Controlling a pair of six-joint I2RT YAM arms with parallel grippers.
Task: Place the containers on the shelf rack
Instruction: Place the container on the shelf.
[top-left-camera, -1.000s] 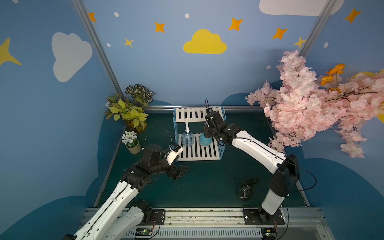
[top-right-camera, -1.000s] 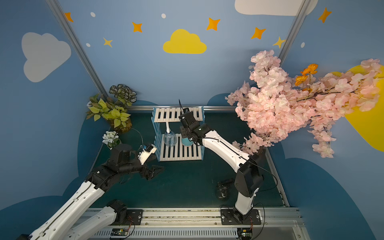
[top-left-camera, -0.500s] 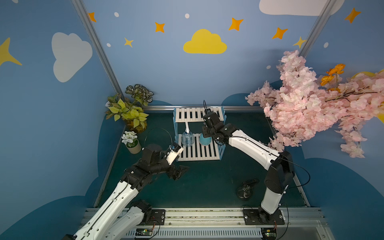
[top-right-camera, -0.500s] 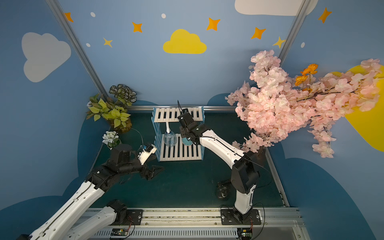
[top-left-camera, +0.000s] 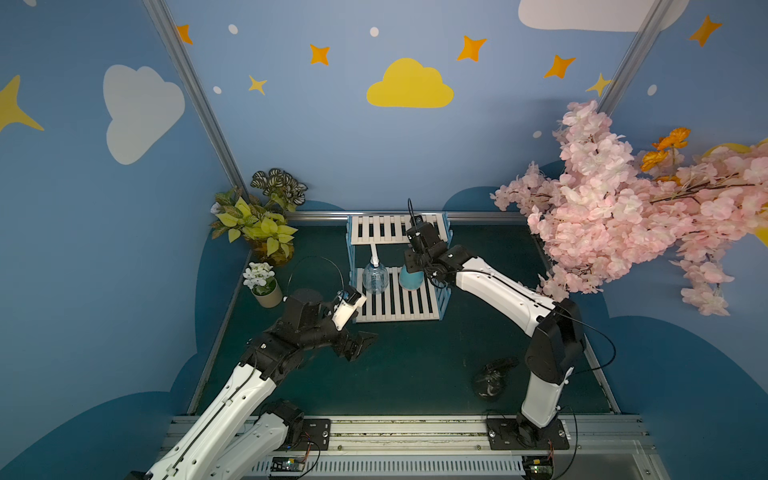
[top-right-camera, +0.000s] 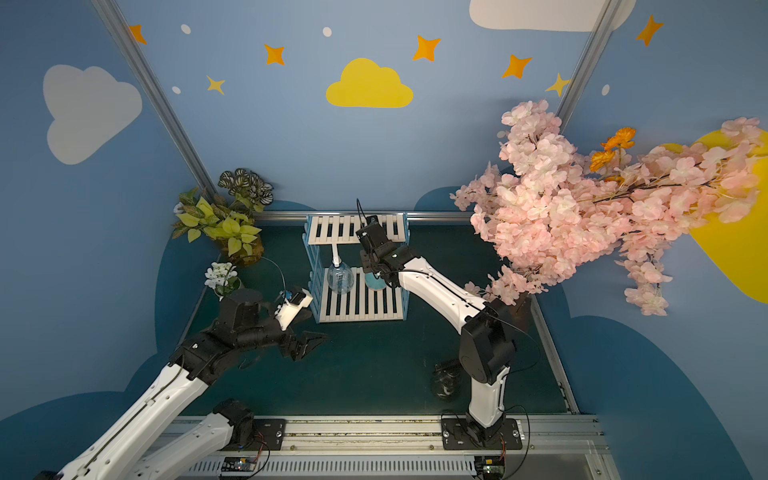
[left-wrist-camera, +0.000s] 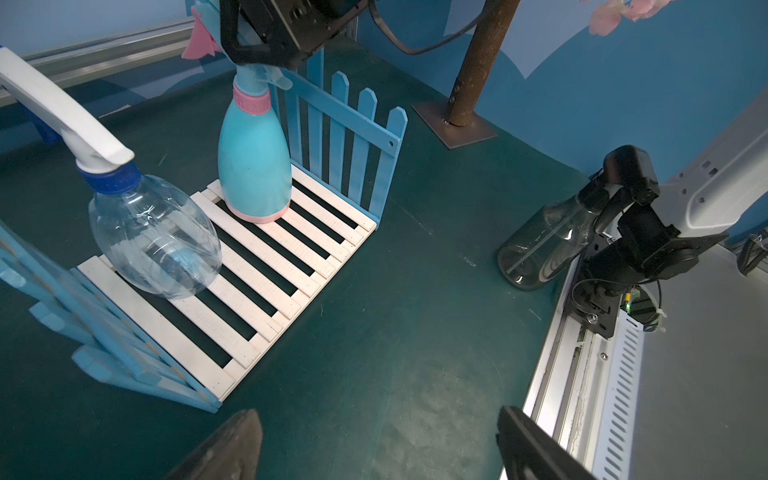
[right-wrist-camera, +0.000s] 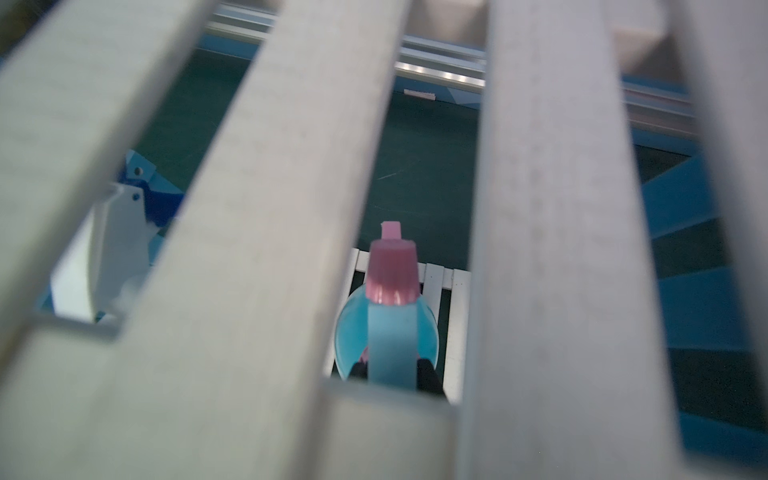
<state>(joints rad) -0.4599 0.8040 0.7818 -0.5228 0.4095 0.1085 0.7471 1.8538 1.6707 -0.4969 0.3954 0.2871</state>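
Here, the right jaws clamp the sprayer head of the teal bottle (top-left-camera: 409, 282), standing on the lower tier of the shelf rack (top-left-camera: 399, 318) beside the clear bottle (top-left-camera: 375, 279); the left jaws gape empty above the worktop (top-left-camera: 415, 365), well apart from the dark bottle (top-left-camera: 490, 380).

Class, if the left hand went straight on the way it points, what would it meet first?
The left hand probably meets the bare green mat, between the shelf rack and dark bottle; depth unclear.
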